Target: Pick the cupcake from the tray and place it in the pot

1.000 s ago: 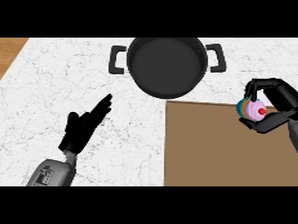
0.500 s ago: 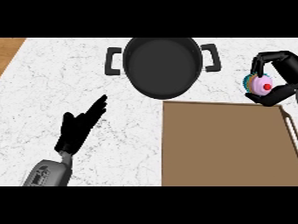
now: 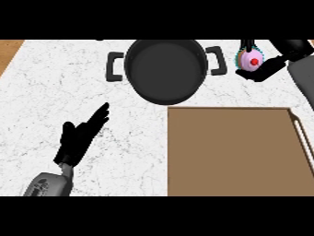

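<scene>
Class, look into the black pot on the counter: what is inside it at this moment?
The pot shows only its bare dark inside. The cupcake is not in it: the right hand holds it beside the pot's right handle. The hand's fingers cover part of the cupcake.

Pot (image 3: 166,70) stands at the counter's (image 3: 43,83) far edge, mouth open upward, nothing over it. Side handles jut left and right. Right hand (image 3: 271,64), curled round cupcake (image 3: 250,60), hangs just beside the right handle, a narrow gap between. Tray (image 3: 234,152) fills the near right corner, its top bare. Left hand (image 3: 81,136), fingers straight, lies over open counter left of the tray.
</scene>
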Controlling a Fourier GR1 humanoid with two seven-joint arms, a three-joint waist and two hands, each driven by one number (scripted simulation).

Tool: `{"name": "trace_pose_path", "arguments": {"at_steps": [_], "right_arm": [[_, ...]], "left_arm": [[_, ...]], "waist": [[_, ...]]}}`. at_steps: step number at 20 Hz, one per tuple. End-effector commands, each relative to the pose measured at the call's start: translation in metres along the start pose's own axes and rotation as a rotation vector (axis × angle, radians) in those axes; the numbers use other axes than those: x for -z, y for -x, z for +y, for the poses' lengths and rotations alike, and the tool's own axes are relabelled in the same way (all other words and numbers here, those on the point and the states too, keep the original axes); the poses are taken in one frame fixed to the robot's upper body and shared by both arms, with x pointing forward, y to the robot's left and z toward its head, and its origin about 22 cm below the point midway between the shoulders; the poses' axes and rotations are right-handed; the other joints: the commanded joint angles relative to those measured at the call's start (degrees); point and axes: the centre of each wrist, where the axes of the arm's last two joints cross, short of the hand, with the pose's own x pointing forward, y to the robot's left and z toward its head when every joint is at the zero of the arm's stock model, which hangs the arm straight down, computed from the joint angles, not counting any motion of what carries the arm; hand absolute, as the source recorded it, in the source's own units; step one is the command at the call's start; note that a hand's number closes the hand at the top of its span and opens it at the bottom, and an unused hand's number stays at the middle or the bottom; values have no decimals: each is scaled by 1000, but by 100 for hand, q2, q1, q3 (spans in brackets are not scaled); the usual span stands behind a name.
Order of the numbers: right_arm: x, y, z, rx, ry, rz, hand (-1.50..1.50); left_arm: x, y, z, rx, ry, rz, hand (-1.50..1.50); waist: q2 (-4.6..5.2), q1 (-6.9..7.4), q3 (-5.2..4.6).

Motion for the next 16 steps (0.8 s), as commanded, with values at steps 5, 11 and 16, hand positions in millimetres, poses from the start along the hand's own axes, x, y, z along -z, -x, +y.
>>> {"name": "trace_pose_path", "arguments": {"at_steps": [5,11,16], "right_arm": [[86,-55,19,-149,-144,10,150],[120,-69,80,-239,-198,17,150],[131,-76,106,-456,-243,19,150]], "left_arm": [[-3,2,7,-9,-42,16,0],[-2,7,-2,-10,-5,3,0],[-4,5,1,5,-20,-19,0]], "waist": [[-54,-149,-12],[-10,-63,-12],[23,24,-15]]}}
